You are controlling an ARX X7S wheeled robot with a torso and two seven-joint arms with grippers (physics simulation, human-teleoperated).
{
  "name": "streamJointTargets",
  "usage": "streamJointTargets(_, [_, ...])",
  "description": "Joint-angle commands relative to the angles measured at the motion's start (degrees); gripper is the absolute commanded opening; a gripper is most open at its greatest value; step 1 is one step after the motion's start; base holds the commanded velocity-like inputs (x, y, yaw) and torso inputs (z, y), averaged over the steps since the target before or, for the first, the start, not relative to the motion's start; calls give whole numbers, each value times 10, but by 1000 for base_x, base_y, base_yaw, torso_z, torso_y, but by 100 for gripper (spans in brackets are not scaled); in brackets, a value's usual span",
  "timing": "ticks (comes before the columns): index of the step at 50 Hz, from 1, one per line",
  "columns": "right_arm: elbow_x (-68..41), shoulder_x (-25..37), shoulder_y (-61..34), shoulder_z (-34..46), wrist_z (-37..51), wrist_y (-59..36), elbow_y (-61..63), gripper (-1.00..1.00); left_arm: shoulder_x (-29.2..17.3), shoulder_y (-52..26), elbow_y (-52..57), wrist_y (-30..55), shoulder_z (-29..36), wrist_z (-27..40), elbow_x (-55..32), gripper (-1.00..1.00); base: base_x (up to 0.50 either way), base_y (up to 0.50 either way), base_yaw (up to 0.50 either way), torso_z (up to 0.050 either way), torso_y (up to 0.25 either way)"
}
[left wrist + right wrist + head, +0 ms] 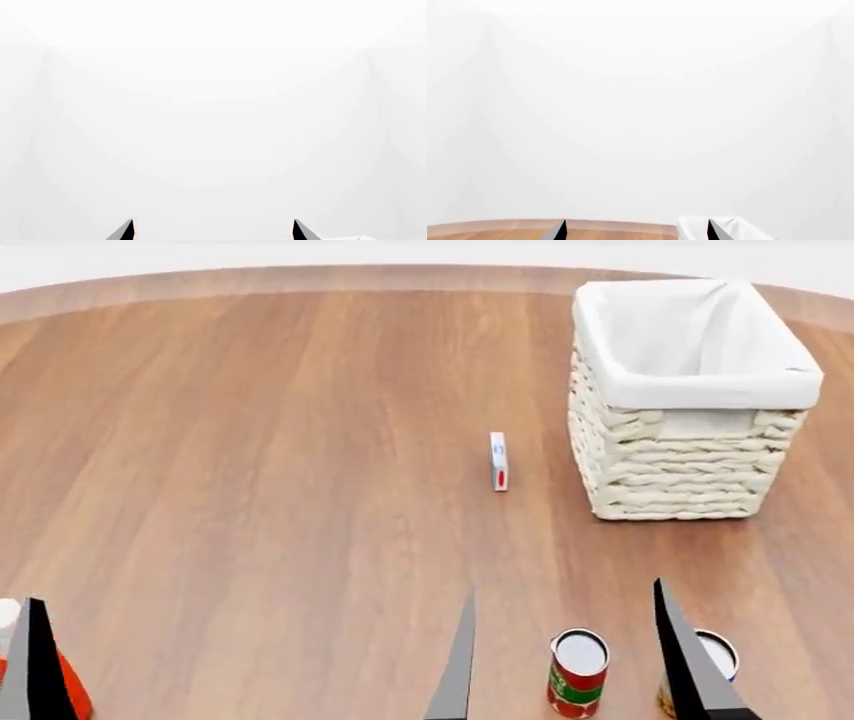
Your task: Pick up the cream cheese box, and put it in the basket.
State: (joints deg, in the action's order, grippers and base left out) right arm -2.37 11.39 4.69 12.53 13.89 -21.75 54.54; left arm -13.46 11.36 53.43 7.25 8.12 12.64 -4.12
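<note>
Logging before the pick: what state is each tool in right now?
Left tool: open, holding nothing.
Right tool: open, holding nothing; the cream cheese box sits untouched on the table.

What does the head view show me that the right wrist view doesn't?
Only the head view shows the cream cheese box lying left of the basket, apart from it, plus the red-and-green can, a second can and an orange object at the near edge. Only the right wrist view shows the white wall. Both show the wooden table, the basket's white liner, and the right gripper, open and empty.
</note>
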Motion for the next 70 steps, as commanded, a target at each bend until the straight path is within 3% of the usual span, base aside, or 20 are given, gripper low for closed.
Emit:
streamJointTargets(1, [-6, 8, -2, 3, 9, 1, -2, 100, -5, -1, 2, 1, 1, 5, -3, 100, 359, 0, 0, 0, 0])
streamJointTargets(70, [-32, 42, -10, 28, 47, 10, -8, 100, -27, -3, -3, -7, 14, 27, -14, 100, 365, 0, 0, 0, 1])
